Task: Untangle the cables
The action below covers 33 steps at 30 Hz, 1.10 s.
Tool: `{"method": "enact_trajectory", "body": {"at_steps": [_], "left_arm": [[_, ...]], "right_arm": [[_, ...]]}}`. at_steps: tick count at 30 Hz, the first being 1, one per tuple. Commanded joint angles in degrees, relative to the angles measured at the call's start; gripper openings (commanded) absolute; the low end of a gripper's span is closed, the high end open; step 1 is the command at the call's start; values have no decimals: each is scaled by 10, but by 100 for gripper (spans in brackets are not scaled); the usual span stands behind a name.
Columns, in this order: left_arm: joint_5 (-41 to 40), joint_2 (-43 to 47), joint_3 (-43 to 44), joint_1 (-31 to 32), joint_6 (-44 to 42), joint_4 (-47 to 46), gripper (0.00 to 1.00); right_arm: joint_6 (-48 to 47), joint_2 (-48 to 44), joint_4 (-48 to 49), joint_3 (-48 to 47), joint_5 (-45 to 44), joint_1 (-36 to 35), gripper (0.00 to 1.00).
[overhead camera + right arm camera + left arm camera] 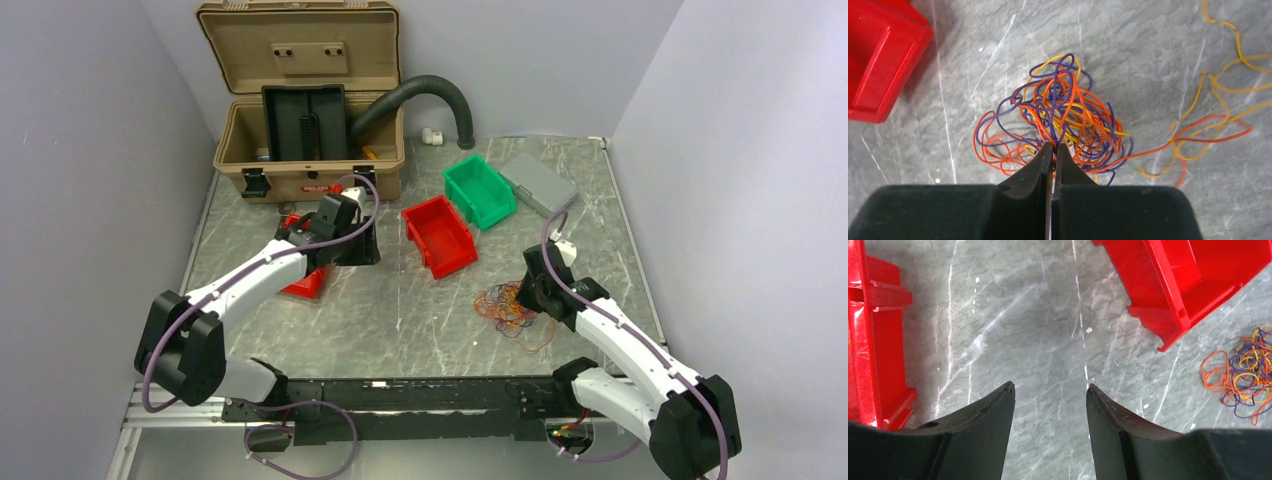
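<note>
The cables (1063, 117) are thin orange, purple and yellow wires knotted into a small tangle on the marble table. In the top view the cables (508, 305) lie at the front right. A few loose yellow and orange strands (1218, 132) trail off to the tangle's right. My right gripper (1053, 146) sits at the tangle, its jaws pinched together on strands of it. My left gripper (1050, 387) hangs open over bare table between two red bins, nothing between its fingers. The cables (1243, 372) lie far to its right.
A red bin (438, 235) and a green bin (480, 190) stand mid-table, with a grey flat box (538, 182) behind them. Another red bin (305, 283) lies under the left arm. An open tan case (310, 120) and a black hose (430, 92) are at the back.
</note>
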<state>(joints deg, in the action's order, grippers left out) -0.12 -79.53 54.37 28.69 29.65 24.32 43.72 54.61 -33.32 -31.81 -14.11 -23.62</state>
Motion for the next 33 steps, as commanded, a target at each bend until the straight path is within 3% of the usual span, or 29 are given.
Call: {"method": "enact_trajectory", "body": {"at_steps": [1,8,10,17,27,33], "left_arm": [[-14,24,28,5,-19,16,59],[-147,35,40,-26,-17,90,62],[-183,35,38,-41,-1,97,69],[-236,19,33,-70,10,78,74],[-185,-36,40,-104,-8,59,65],[-160,-82,73,-112,-10,60,51]], "right_arm": [[-18,-29,-5,-26,27,0,0],[-50,-50,-8,-56,58,-2,0],[-51,-50,-5,-60,68,-2,0],[-69,-67,-31,-86,66,-4,0],[-81,-67,-37,-101,64,-4,0],[-77,-84,-41,-91,64,-4,0]]}}
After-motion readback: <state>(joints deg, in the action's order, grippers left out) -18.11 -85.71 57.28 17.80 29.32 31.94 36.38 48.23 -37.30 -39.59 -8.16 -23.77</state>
